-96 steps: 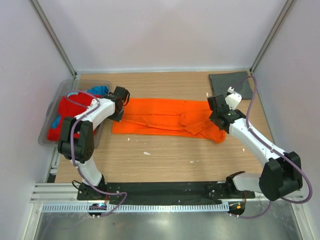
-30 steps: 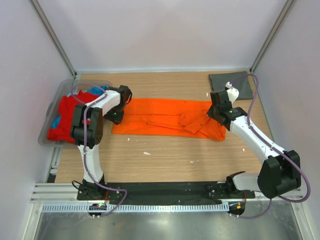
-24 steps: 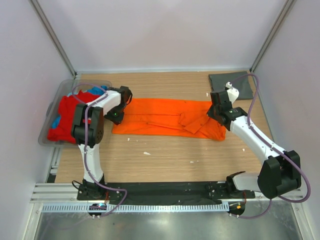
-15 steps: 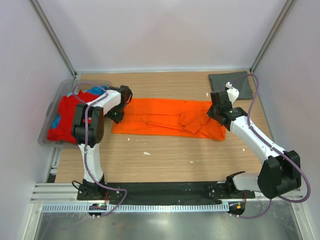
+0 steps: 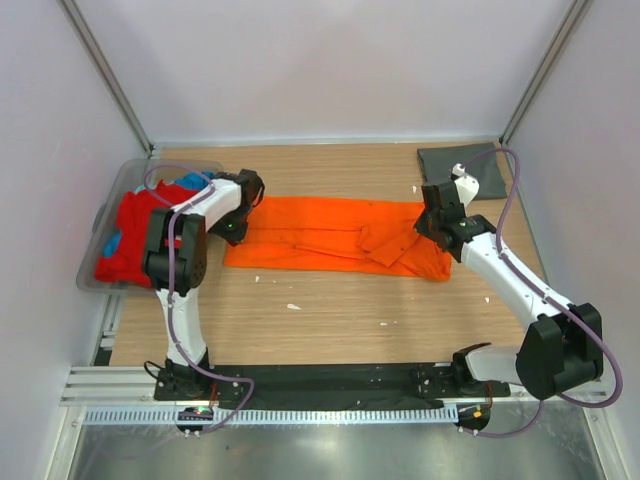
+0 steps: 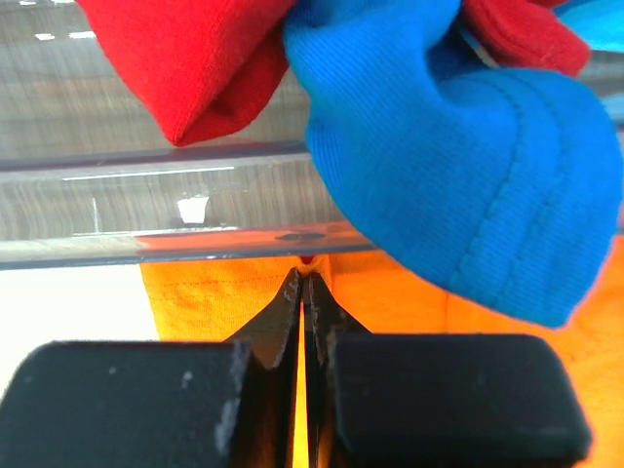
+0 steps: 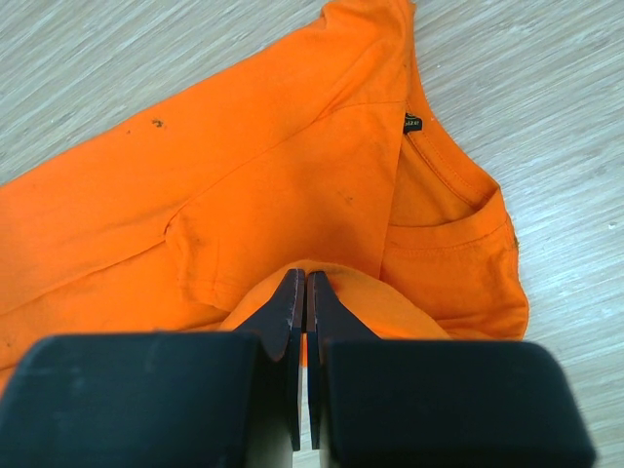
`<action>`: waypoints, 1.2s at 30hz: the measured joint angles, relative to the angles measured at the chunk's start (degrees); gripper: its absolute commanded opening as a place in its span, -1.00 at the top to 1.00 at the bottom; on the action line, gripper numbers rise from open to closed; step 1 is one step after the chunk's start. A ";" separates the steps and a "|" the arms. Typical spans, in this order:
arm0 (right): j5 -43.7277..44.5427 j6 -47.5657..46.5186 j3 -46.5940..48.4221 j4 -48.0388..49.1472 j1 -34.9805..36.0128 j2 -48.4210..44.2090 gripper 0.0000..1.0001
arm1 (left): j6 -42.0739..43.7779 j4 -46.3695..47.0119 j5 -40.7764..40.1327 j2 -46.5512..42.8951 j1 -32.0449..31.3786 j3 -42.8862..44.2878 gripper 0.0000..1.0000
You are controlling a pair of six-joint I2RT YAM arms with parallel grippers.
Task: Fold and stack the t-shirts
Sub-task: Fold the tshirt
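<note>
**T-shirts, four colours seen.**
- One orange t-shirt (image 5: 335, 237), spread lengthwise across the middle of the table, with its collar end toward the right edge.
- One dark grey t-shirt (image 5: 462, 168), folded flat in the far right corner.
- One red t-shirt (image 5: 135, 235), heaped in the tub (image 6: 117, 195).
- Blue cloth (image 5: 195, 181) shows at the tub's far end and again at its left side. I cannot tell whether it is one shirt or two.

**Tub, one.** Clear plastic, at the left edge of the table. Its right wall lies just beside the orange t-shirt's left end.

**Arms, two.** White with black joints, bolted at the near edge, each trailing a purple cable.

**Claws, two.**
- Left claw (image 6: 304, 278): the jaws are drawn together to a hairline. The tips are down on the left end of the orange t-shirt, close under the tub wall, and a nub of orange is pinched at the tips. A fold of the blue cloth bulges over the tub rim just above it.
- Right claw (image 7: 304, 278): the jaws are pressed together on a raised fold of the orange t-shirt at its right end. The collar and its label lie just beyond the tips, to the right. The dark grey t-shirt lies apart from it, toward the far corner.

**Table (image 5: 340, 310), one.** Pale wood grain with a few small white flecks near the middle.

**Room.** Plain pale walls stand on the left, far and right sides, with a slanting metal post in each far corner. A black strip and a metal rail run along the near edge.
</note>
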 measured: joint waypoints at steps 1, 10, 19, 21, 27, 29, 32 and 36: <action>0.00 -0.02 0.00 0.00 0.00 0.00 0.98 | -0.02 0.04 0.00 -0.20 0.00 -0.04 1.00; 0.07 -0.07 0.22 -0.09 0.00 0.02 0.98 | -0.04 2.05 0.07 -3.21 0.00 -1.77 1.00; 1.31 -0.48 2.73 -0.20 0.00 0.76 0.98 | -0.04 1.14 -0.57 -3.21 0.00 -0.87 1.00; 1.57 -0.55 2.95 -0.22 0.00 0.94 0.98 | -0.04 0.96 -1.03 -3.21 0.00 -0.22 1.00; 2.25 -1.18 4.61 -0.09 0.00 2.95 0.98 | -0.02 0.15 -2.14 -3.21 0.00 1.75 1.00; 2.47 -1.55 4.81 0.02 0.00 3.61 0.98 | -0.02 0.00 -2.49 -3.19 -0.04 2.21 0.99; 2.78 -1.95 4.92 0.00 0.00 4.63 0.98 | -0.02 -0.61 -2.93 -2.99 -0.07 3.19 0.99; 3.39 -2.29 5.35 0.00 0.00 5.97 0.97 | 0.00 -1.46 -3.52 -1.97 -0.15 4.85 1.00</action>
